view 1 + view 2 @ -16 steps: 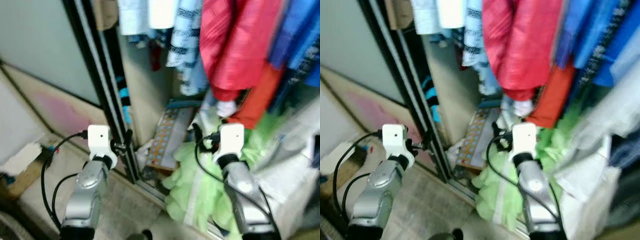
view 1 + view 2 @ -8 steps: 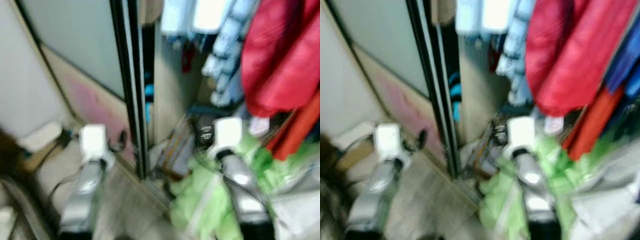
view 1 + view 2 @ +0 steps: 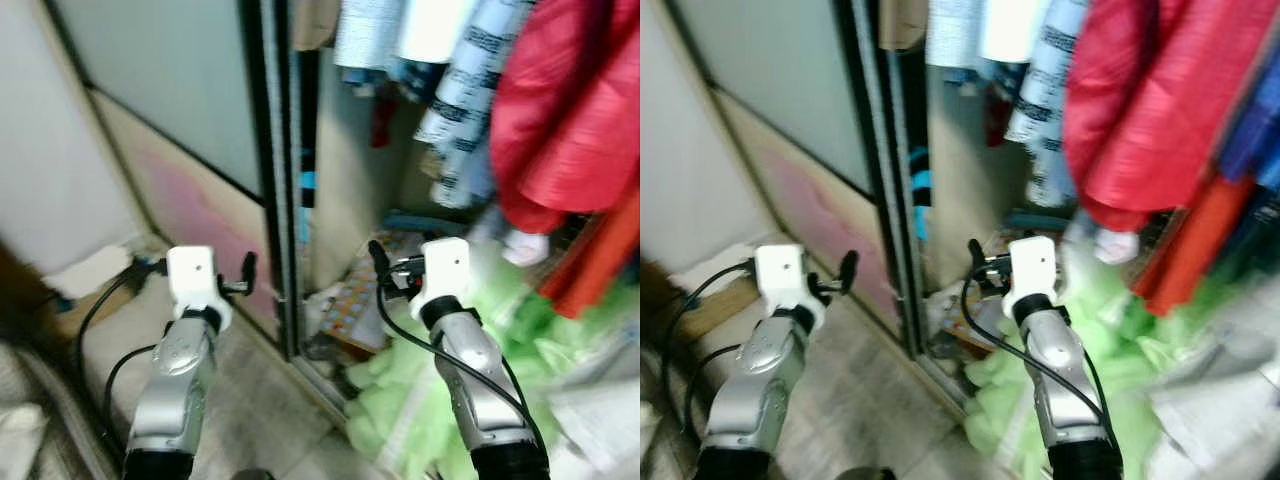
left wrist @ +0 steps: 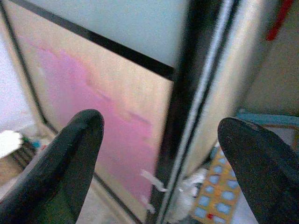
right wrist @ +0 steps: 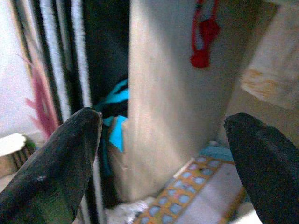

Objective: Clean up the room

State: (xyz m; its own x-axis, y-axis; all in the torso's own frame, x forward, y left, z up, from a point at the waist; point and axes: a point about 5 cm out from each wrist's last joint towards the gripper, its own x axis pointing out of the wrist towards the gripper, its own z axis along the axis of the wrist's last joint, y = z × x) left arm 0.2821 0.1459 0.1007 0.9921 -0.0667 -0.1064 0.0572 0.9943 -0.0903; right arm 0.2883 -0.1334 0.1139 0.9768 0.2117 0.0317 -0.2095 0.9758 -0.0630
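Basically both grippers, left point(image 4: 159, 154) & right point(image 5: 163, 154), spread wide, empty; labels prob. too blurred to read.

Two black fingers point(image 5: 51, 163) are spread apart before a beige wardrobe panel point(image 5: 173, 116); a patterned box point(image 5: 196, 186) lies at its base.

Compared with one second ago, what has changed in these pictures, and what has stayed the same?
Mainly the camera has turned left: the door frame now stands near the middle, more of the door panel shows, and the blue clothes have left the picture. Both grippers, left and right, stay raised, open and empty. The green cloth, patterned box and red jacket lie as before.
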